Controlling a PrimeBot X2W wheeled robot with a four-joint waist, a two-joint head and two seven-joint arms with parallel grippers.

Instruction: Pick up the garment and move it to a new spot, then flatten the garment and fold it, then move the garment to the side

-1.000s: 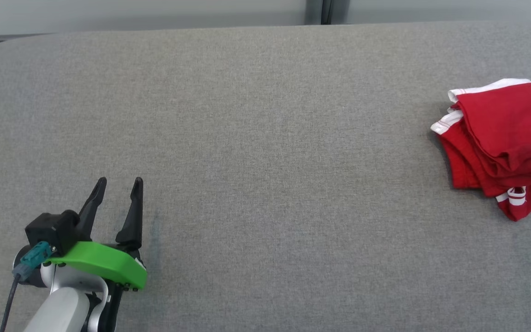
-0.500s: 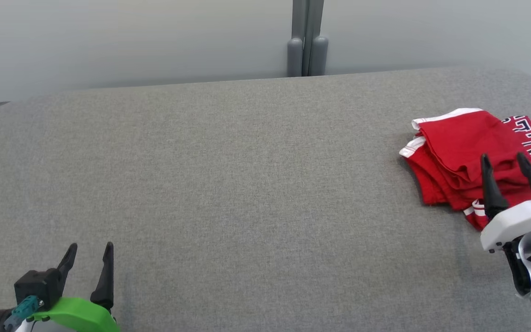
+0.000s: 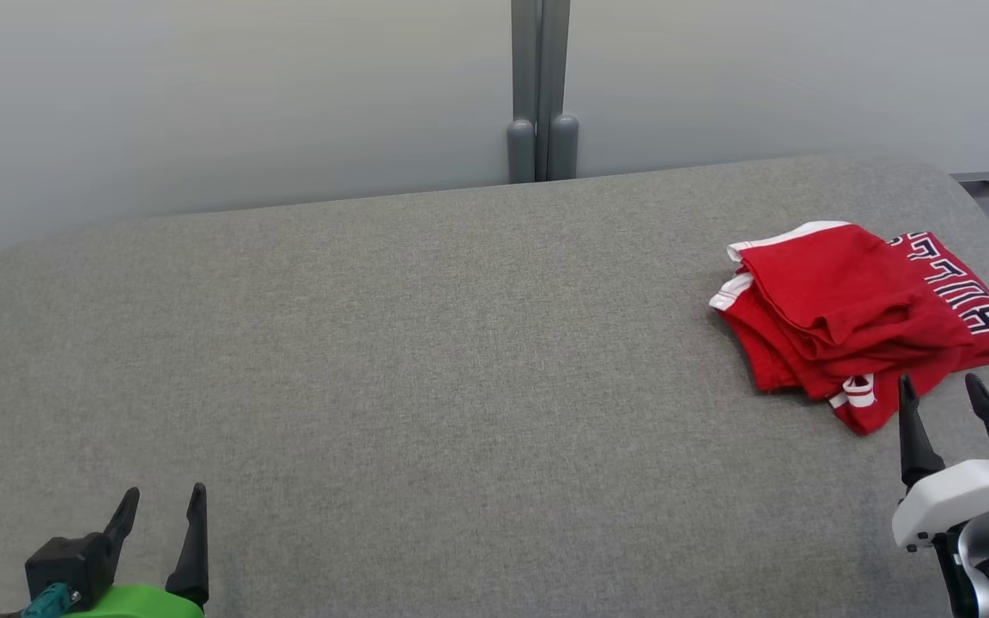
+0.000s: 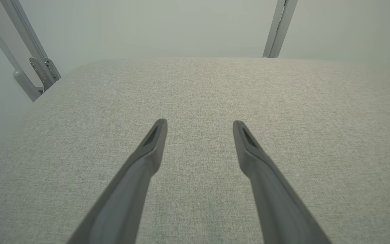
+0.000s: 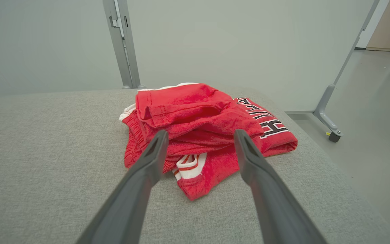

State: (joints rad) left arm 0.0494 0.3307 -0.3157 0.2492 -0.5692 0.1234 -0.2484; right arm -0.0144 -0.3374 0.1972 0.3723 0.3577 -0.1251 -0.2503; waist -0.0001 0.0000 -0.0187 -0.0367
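The garment is a loosely folded red piece with white trim and black-and-white lettering. It lies in a layered stack near the right end of the grey fabric table. My right gripper is open just in front of the stack's near edge, its fingertips a little short of the cloth. In the right wrist view the garment lies straight ahead beyond the open right gripper. My left gripper stands open and empty at the table's near left. The left wrist view shows this gripper over bare fabric.
Pale wall panels joined by a grey post stand behind the table. The table's rounded right edge runs close past the garment. Beyond it are the floor and a frame leg on a caster.
The head camera has tilted up and turned, bringing the wall and my right gripper into view. The right gripper has drawn back from over the garment to just in front of it.
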